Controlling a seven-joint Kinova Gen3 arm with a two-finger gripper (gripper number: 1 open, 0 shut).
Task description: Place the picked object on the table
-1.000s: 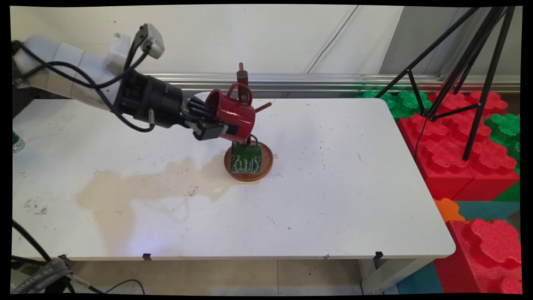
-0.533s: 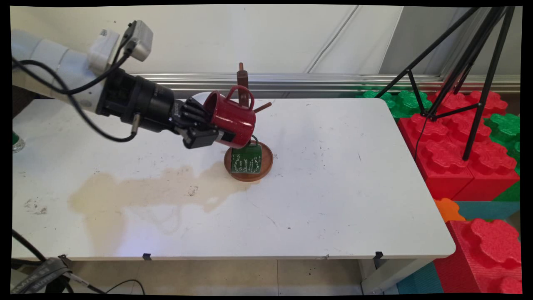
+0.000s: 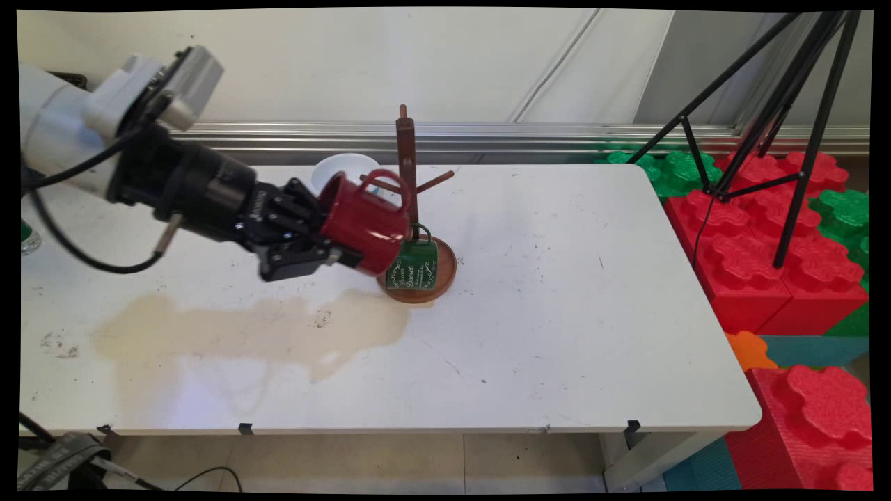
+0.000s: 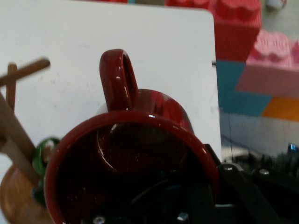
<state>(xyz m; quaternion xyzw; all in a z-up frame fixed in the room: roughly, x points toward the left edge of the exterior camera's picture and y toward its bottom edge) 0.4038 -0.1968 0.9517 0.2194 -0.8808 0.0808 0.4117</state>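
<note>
- A white table [image 3: 557, 334] filled most of the main view, its top scuffed and marked with the arm's wide tan shadow [image 3: 243, 330] on the near left part.
- Behind it stood a plain pale wall [image 3: 348, 62] with a metal rail [image 3: 522, 136] running along its foot.
- A black tripod [image 3: 786, 118] stood at the right, over large red and green foam blocks [image 3: 766, 229].
- More red, orange and teal blocks [image 3: 807, 417] lay by the table's near right corner.
- Pale floor tiles [image 3: 418, 463] showed below the table's front edge.
</note>
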